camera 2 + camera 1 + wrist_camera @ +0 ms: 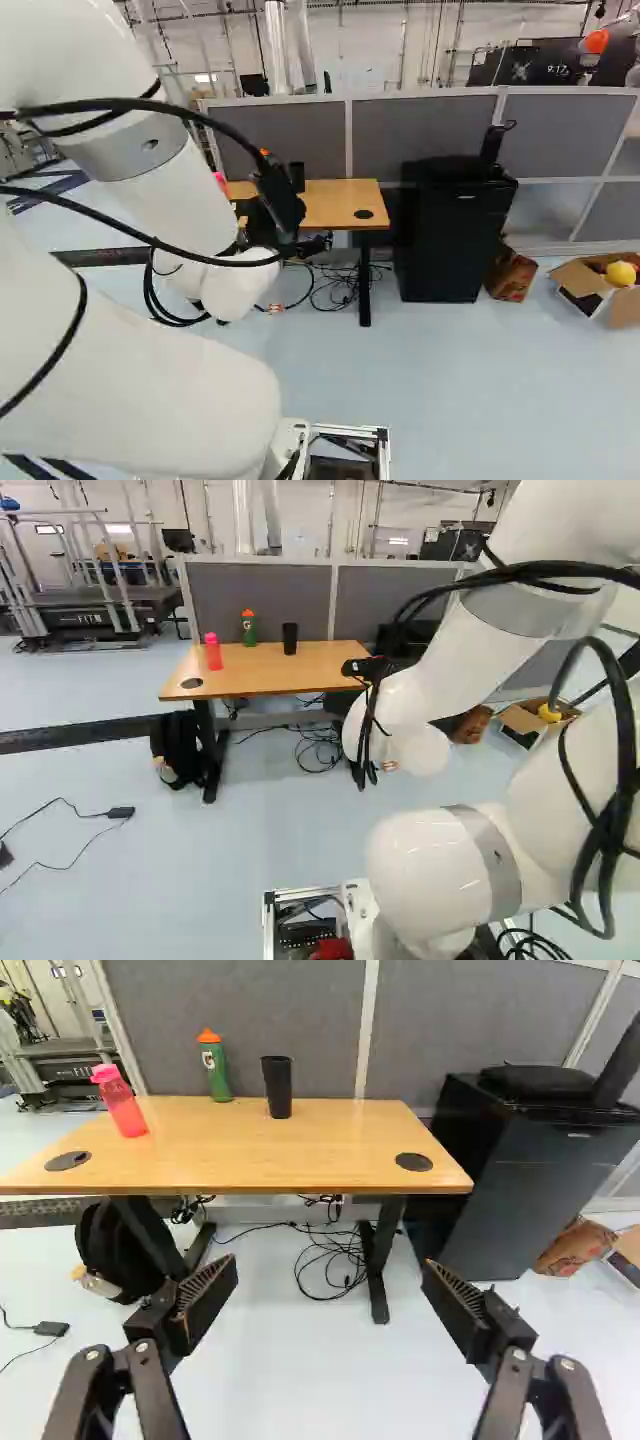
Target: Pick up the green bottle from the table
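- One slack black fabric backpack [178, 748] sits on the smooth floor beside the table's dark leg, at the left of the left base view.
- Next, the translucent pink bottle [213, 652] stands upright on the glossy, wood-coloured table [265, 676].
- The green bottle [249, 630], a slim cylinder with a bright orange cap (rather carrot-like), stands upright on that tabletop near its back edge, between the pink bottle and the tumbler. It is well ahead of the gripper [285, 212], and nothing touches it.
- Then the matt black tumbler [290, 638], slightly tapered, stands near the green bottle; grey fabric partition panels [262, 600] rise behind.
- Farther right is the glossy white arm [445, 670], draped in black cables. The wrist view shows its gripper [330, 1275] released, ridged fingers spread wide with nothing between their tips.
- Rightmost in the left base view, brown cardboard boxes [522, 718] lie on the floor.
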Robot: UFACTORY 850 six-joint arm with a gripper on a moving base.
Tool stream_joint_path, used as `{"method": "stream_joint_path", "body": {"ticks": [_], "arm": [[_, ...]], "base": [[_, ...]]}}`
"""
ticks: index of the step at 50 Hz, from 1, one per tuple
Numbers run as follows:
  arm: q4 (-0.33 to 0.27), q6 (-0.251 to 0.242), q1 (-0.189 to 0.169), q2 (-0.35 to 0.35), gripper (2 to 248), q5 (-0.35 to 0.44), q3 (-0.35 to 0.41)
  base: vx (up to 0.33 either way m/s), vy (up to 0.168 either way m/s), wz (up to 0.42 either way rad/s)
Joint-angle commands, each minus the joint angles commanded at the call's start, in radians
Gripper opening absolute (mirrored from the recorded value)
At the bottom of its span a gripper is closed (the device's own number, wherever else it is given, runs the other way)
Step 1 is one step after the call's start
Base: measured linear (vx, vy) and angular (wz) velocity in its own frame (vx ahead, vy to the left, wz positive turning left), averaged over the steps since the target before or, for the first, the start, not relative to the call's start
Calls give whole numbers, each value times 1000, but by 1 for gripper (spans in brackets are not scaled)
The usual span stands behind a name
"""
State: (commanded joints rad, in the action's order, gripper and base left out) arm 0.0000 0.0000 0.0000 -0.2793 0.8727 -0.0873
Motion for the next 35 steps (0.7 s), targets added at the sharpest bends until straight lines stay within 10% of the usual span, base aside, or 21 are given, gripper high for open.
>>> {"method": "stream_joint_path", "body": {"ticks": [35], "arm": [[0,0,0,0,247,0,0]], "base": [[0,0,0]]}}
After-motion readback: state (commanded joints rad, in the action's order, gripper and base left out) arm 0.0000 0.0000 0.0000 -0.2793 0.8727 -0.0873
